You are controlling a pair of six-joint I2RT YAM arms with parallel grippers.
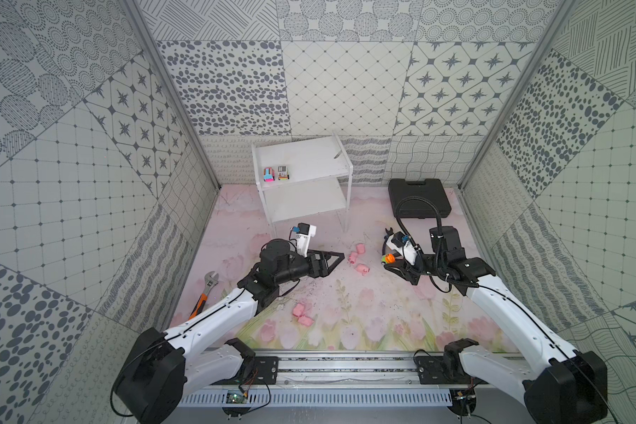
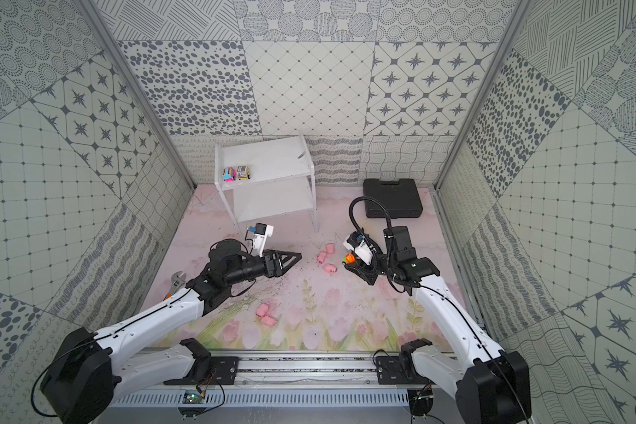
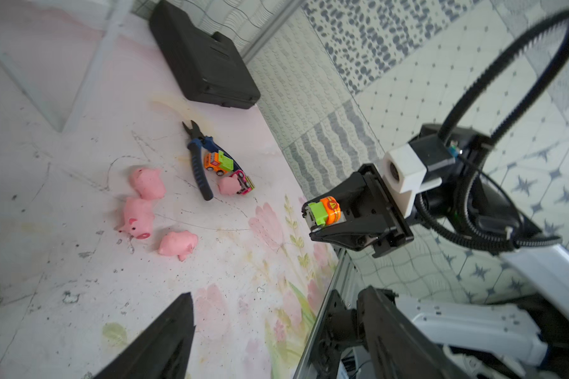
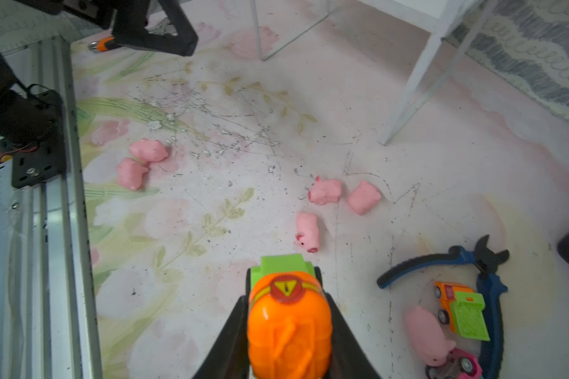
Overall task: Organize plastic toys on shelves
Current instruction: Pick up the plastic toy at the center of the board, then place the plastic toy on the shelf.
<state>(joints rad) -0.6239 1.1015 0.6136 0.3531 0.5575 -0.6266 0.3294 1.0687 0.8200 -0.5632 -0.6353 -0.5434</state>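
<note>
Bent inward, the right gripper (image 3: 320, 217) pinches an orange-and-green toy car (image 3: 329, 210) above the mat (image 1: 346, 312), the left gripper (image 1: 340, 257) hangs spread near three pink pigs (image 1: 352, 258), the pliers (image 1: 388, 231) mostly hidden in top views.

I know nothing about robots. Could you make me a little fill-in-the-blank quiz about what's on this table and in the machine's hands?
The right hand is shut on an orange and ____ toy car.
Two other toy cars stand on the ____ board of the white rack.
The left hand is open and holds ____.
A pink pig and two more cars lie between the ____ handles of the pliers.
Missing words: green; top; nothing; blue.
</note>
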